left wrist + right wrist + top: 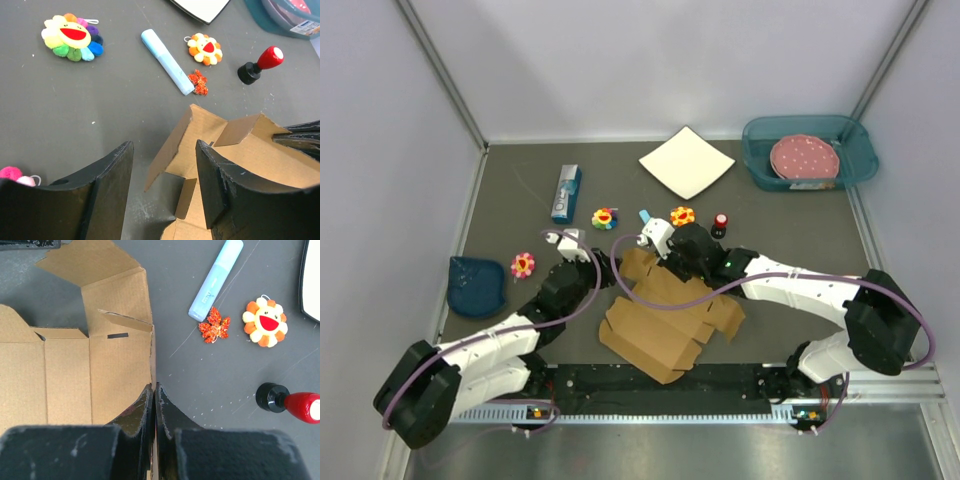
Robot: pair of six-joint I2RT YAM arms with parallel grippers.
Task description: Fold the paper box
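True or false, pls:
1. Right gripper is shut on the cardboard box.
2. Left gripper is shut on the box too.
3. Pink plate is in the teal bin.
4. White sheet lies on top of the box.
1. True. The right gripper is pinched shut on an edge of the cardboard box.
2. False. The left gripper is open at the box's corner, jaws apart and gripping nothing.
3. True. The pink plate sits inside the teal bin.
4. False. The white sheet lies on the table beyond the box, apart from it.
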